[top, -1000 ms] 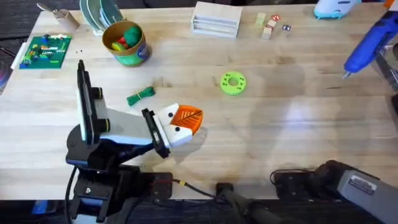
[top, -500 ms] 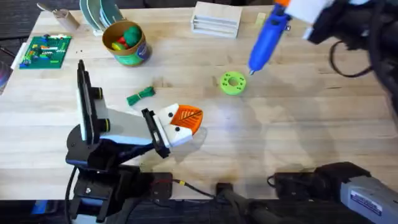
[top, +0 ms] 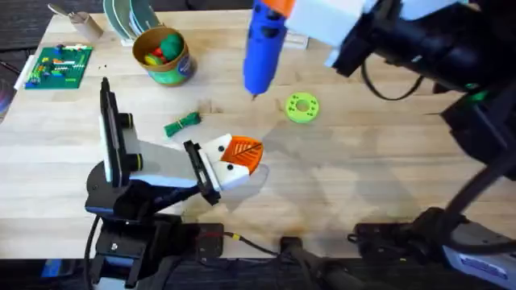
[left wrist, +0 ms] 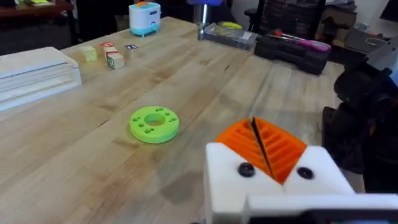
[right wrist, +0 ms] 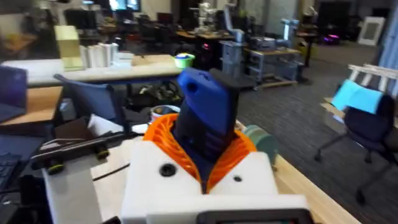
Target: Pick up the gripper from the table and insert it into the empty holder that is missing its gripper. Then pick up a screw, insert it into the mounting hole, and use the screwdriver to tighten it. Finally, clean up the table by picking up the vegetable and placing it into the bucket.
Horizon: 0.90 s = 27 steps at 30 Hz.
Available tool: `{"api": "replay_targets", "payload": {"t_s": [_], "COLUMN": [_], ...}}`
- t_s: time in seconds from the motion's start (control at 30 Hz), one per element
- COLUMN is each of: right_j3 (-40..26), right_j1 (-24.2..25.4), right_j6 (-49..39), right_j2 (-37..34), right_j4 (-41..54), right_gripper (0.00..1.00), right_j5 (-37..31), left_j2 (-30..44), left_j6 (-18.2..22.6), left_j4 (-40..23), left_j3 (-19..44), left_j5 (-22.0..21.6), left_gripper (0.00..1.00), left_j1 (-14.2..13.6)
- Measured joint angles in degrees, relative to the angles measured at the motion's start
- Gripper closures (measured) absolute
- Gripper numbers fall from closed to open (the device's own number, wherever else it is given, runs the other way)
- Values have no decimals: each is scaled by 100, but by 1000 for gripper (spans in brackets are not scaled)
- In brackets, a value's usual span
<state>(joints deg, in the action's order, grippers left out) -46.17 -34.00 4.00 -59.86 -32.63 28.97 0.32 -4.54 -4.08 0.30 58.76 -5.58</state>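
My right gripper (top: 272, 6) is shut on the blue screwdriver (top: 261, 44), held high over the table's far middle. Its metal tip (top: 254, 95) points down between the green ring disc and the vegetable. In the right wrist view the screwdriver (right wrist: 205, 118) is clamped between the orange pads (right wrist: 163, 134). My left gripper (top: 251, 153) rests low near the front and is shut, its orange ribbed fingers (left wrist: 273, 146) pressed together in the white holder (left wrist: 217, 180). Two dark screw heads (left wrist: 245, 169) show in the holder. The vegetable (top: 183, 122) lies left of centre. The bucket (top: 164, 56) stands at the back left.
A green ring disc (top: 302, 107) lies just right of the screwdriver tip. Stacked plates (top: 129, 16) stand behind the bucket, and a green toy-brick board (top: 56, 66) lies at the far left. A white box (top: 294, 39) shows behind the right arm. Small blocks (left wrist: 109, 56) sit beyond the disc.
The right arm has swung from the right edge leftward across the table, carrying the screwdriver past the green ring disc. The left arm has not moved.
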Motion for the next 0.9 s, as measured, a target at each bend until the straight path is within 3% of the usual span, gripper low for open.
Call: {"api": "replay_targets", "payload": {"t_s": [0.17, 0.37, 0.9], "right_j3": [0, 0, 0], "right_j1": [-671, -1244, -1362], "right_j6": [-62, -243, -489], "right_j2": [-474, -658, -698], "right_j4": [-579, -586, -462], "right_gripper": [978, 978, 978], "right_j5": [7, 86, 87], "left_j2": [0, 0, 0], "left_j6": [0, 0, 284], "left_j4": [0, 0, 0], "left_j3": [0, 0, 0], "left_j5": [0, 0, 0], "left_gripper": [996, 996, 996], "left_j1": [0, -2, 0]}}
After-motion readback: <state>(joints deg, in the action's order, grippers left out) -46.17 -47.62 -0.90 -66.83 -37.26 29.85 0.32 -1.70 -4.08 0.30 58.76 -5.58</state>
